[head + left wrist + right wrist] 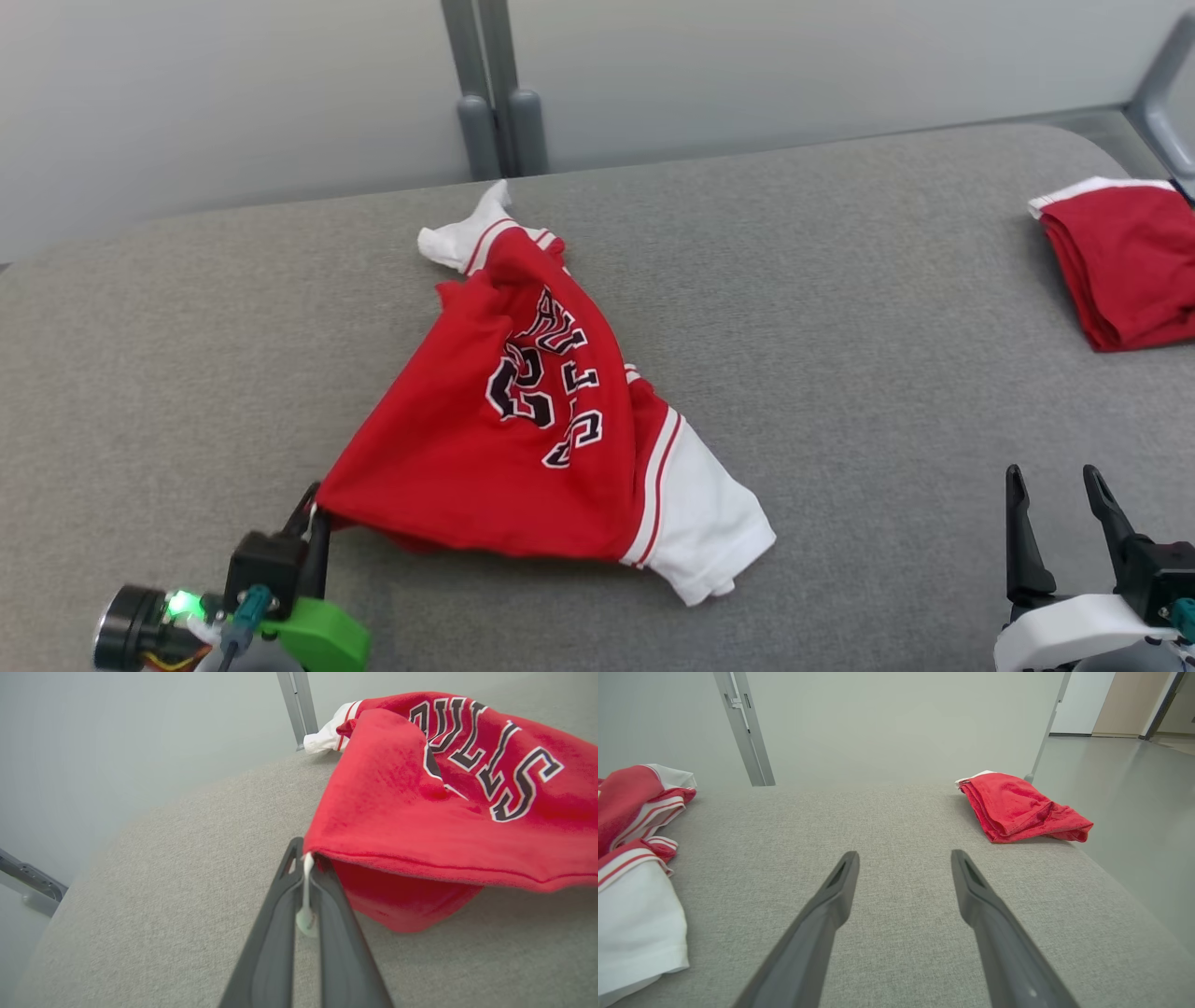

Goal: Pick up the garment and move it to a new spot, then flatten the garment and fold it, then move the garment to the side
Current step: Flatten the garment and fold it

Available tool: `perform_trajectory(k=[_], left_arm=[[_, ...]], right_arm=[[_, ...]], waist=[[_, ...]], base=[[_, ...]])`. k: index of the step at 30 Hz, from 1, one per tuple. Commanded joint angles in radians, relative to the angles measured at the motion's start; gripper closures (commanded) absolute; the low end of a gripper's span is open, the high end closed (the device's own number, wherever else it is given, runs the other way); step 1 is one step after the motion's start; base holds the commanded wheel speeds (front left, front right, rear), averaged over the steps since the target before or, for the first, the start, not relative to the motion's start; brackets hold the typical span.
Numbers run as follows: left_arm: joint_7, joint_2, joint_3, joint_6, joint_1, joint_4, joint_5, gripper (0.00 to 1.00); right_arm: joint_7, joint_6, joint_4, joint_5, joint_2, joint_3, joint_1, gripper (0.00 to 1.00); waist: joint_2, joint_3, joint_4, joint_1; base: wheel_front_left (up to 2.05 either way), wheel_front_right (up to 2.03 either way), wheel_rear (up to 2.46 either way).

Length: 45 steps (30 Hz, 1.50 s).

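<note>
Head view: the garment (523, 439) lies crumpled in the middle of the surface (840, 327), its near left hem corner pinched between the closed fingers of the left gripper (313, 511). The right gripper (1060, 495) hovers spread and empty by the near right edge. To flatten the garment well, the right gripper should probably take its near right corner, then both pull apart evenly and low.

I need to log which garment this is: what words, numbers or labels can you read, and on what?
"ULLS": black, white-edged letters on the red garment, left wrist view; the start of the word is lost in a fold.
Digits below the word, head view: too creased to read.
Folded red cloth at the right: no text showing.
</note>
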Motion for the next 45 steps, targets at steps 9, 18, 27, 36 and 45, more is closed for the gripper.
perform_trajectory(k=[9, 18, 27, 36, 45], left_arm=[[0.091, -0.017, -0.027, 0.125, 0.274, -0.083, 0.016, 0.60], [0.176, -0.068, -0.051, 0.091, 0.272, -0.135, -0.058, 0.00], [0.215, -0.094, -0.126, -0.004, 0.106, -0.297, -0.057, 0.00], [0.235, -0.196, -0.204, -0.085, -0.083, -0.092, -0.083, 0.00], [0.246, -0.225, -0.230, -0.123, -0.280, 0.234, -0.062, 0.00]], right_arm=[[-0.003, -0.001, 0.014, 0.005, -0.002, 0.002, 0.018, 0.00], [-0.003, -0.001, 0.015, -0.007, -0.002, 0.018, 0.008, 0.00], [-0.003, -0.001, 0.008, -0.020, -0.002, 0.042, -0.016, 0.00], [-0.003, -0.001, -0.001, -0.019, -0.002, 0.068, -0.054, 0.00], [-0.003, -0.001, -0.005, 0.012, -0.001, 0.077, -0.084, 0.00]], waist=[[0.0000, -0.047, 0.162, 0.0000], [0.0000, -0.053, 0.157, 0.0000], [0.0000, -0.039, 0.050, 0.0000], [0.0000, 0.007, -0.135, 0.0000], [0.0000, 0.110, -0.250, 0.0000]], base=[[0.00, 0.00, 0.00], [0.00, 0.00, 0.00], [0.00, 0.00, 0.00], [0.00, 0.00, 0.00], [0.00, 0.00, 0.00]])
